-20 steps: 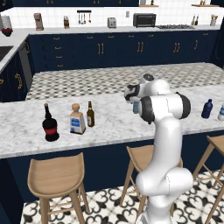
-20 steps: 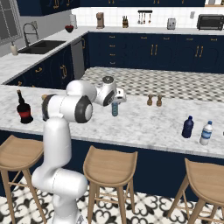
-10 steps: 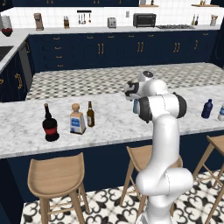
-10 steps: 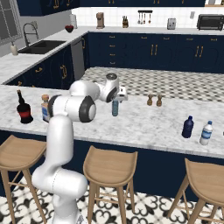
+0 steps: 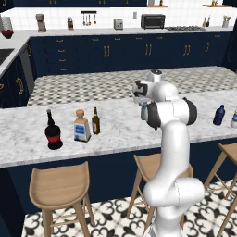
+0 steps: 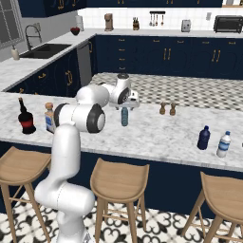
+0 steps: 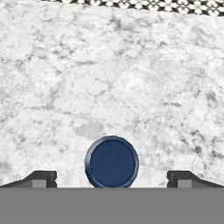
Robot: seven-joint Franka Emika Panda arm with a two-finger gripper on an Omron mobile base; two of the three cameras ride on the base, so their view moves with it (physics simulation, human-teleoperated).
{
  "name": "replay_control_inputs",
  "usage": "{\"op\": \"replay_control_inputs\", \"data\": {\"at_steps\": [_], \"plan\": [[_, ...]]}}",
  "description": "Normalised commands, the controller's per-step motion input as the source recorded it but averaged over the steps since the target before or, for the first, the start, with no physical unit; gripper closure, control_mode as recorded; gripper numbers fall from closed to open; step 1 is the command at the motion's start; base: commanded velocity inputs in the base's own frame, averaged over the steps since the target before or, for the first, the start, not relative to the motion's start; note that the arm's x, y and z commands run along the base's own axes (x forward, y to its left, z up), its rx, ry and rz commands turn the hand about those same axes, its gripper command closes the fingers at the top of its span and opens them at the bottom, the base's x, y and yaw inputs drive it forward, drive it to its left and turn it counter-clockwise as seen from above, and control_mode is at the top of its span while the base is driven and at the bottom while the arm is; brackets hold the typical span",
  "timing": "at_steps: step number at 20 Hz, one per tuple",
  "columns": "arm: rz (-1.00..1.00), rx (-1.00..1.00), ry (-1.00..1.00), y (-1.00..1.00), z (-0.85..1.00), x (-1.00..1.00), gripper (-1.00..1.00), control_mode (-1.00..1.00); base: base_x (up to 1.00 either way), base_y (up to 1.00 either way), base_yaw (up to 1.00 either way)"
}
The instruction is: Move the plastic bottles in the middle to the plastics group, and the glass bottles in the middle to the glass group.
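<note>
The slim light blue plastic bottle (image 5: 144, 111) (image 6: 124, 116) stands upright mid-counter. My gripper (image 5: 140, 100) (image 6: 126, 106) hangs directly above it, open. In the hand view its dark blue cap (image 7: 111, 162) sits between the two fingertips (image 7: 42, 178), with a wide gap on each side. The navy plastic bottle (image 5: 219, 115) (image 6: 203, 138) stands at the right end beside the pale blue-and-white bottle (image 5: 234, 119) (image 6: 223, 144). At the left end, the amber glass bottle (image 5: 95, 121) stands next to the square corked bottle (image 5: 82, 127) (image 6: 49, 118) and the black round-bellied bottle (image 5: 53, 132) (image 6: 26, 117).
Two small brown shakers (image 6: 167, 109) stand on the marble counter (image 5: 115, 134) behind and to the right of the light blue bottle. Wooden stools (image 5: 59, 187) line the counter's near side. Open counter lies between the middle bottle and both groups.
My arm has raised the gripper from low at the light blue bottle's top to clear above it, and the gripper is open. None of the bottles has moved.
</note>
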Motion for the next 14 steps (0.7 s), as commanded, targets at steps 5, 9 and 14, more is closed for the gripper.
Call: {"op": "replay_control_inputs", "data": {"at_steps": [5,9,14], "plan": [[0.00,0.00,-0.12,0.08,-0.32,-0.06,-1.00,-1.00,0.00,0.00,0.00],[0.00,0.00,-0.11,0.14,-0.23,0.00,-1.00,-1.00,0.00,0.00,0.00],[0.00,0.00,-0.04,0.04,-0.04,0.00,-1.00,-1.00,0.00,0.00,0.00]]}}
